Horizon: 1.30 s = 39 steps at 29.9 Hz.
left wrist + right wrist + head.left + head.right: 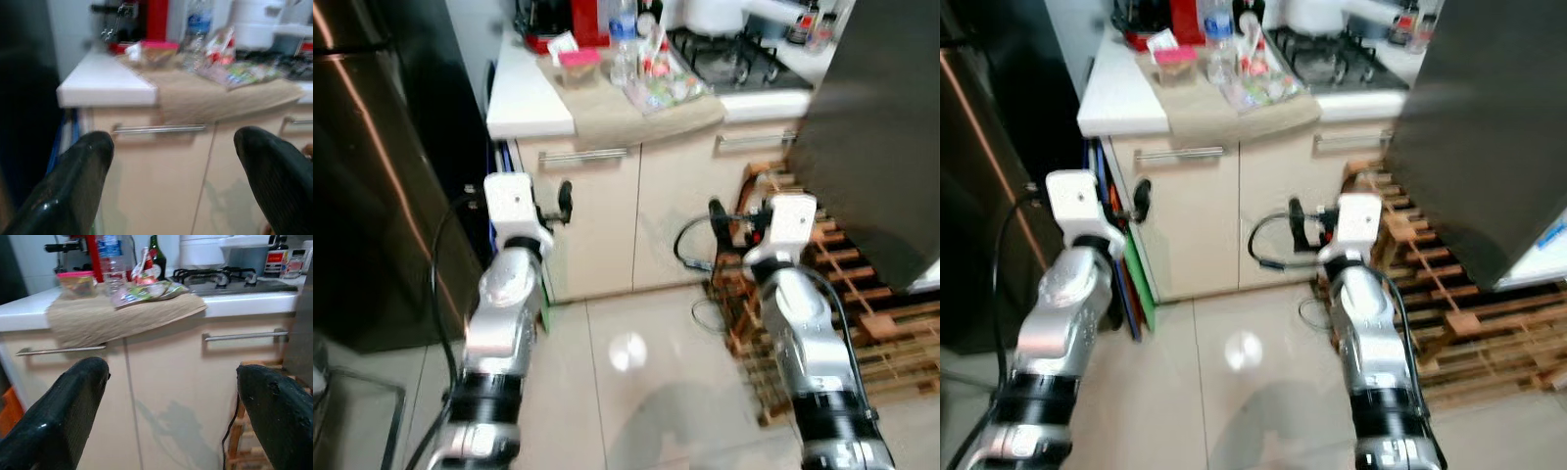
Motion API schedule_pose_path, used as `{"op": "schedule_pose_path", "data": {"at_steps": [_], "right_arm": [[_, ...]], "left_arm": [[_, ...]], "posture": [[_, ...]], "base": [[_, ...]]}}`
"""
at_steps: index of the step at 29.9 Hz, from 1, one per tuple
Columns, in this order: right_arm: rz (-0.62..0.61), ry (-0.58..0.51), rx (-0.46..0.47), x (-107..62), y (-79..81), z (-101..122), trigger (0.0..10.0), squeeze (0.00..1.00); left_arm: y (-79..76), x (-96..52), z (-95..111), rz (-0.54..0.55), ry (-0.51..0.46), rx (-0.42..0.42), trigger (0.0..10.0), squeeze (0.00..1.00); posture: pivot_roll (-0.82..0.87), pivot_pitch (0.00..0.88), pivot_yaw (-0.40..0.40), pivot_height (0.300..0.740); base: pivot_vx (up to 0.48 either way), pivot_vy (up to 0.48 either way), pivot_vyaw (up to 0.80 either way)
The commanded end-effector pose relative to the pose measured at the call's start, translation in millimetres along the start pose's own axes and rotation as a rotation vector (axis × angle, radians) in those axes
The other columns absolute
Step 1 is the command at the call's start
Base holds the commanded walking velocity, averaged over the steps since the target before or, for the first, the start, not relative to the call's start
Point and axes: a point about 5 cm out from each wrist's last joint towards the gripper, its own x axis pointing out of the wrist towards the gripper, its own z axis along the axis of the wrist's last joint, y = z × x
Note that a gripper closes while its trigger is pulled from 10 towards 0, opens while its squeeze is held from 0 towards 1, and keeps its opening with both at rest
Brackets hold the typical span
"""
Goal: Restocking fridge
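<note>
On the white counter (523,100) lies a beige cloth (636,114) carrying a pink-lidded tub (579,67), a clear water bottle (624,41) and colourful food packets (666,86). A green glass bottle (155,255) stands behind them. A dark steel fridge (367,186) fills the left side. My left gripper (173,147) and right gripper (171,377) are both raised at cabinet height, short of the counter. Each is open and holds nothing.
Cream cabinet doors with bar handles (582,155) face me below the counter. A gas hob (732,54) sits at the back right. A large dark panel (876,127) looms on the right above a wooden slatted pallet (862,328). The floor is pale tile (626,382).
</note>
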Motion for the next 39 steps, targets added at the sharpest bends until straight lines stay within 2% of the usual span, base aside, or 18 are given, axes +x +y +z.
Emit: {"op": "schedule_pose_path", "data": {"at_steps": [1,18,20,31,35,36,39], "right_arm": [[-0.021,0.002,-0.005,0.8,-3.1,1.8,10.0,0.00],[-0.049,-0.029,-0.008,1.4,-6.8,8.1,10.0,0.00],[-0.070,-0.101,-0.048,2.8,-9.2,22.8,10.0,0.00],[-0.086,-0.184,-0.078,4.6,-10.1,42.8,10.0,0.00],[-0.079,-0.263,-0.065,10.0,-6.8,69.0,10.0,0.00],[-0.064,-0.317,-0.067,17.1,-3.6,90.1,10.0,0.00],[-0.034,-0.369,-0.063,29.9,0.9,119.9,10.0,0.00]], "left_arm": [[-4.4,1.1,3.4,-0.027,-0.018,0.009,10.0,0.00],[-5.7,4.2,7.6,-0.041,-0.033,0.019,10.0,0.00],[-5.1,5.0,12.4,-0.048,-0.060,0.011,10.0,0.00],[-13.1,5.6,20.2,-0.091,-0.103,0.016,10.0,0.00],[-14.9,5.5,22.2,-0.103,-0.115,0.013,10.0,0.00],[-16.9,5.4,24.5,-0.116,-0.128,0.011,10.0,0.00],[-21.1,5.1,29.6,-0.144,-0.154,0.009,10.0,0.00]], "posture": [[-0.10,0.000,0.011,0.740],[-0.10,0.000,0.010,0.740],[-0.10,0.000,0.009,0.740],[-0.10,0.000,0.008,0.740],[-0.10,0.000,0.009,0.740],[-0.10,0.000,0.010,0.740],[-0.10,0.000,0.008,0.740]], "base": [[0.480,0.000,0.00],[0.480,0.000,0.00],[0.480,0.000,0.00],[0.480,0.000,0.00],[0.480,0.000,0.00],[0.480,0.000,0.00],[0.480,0.000,0.00]]}}
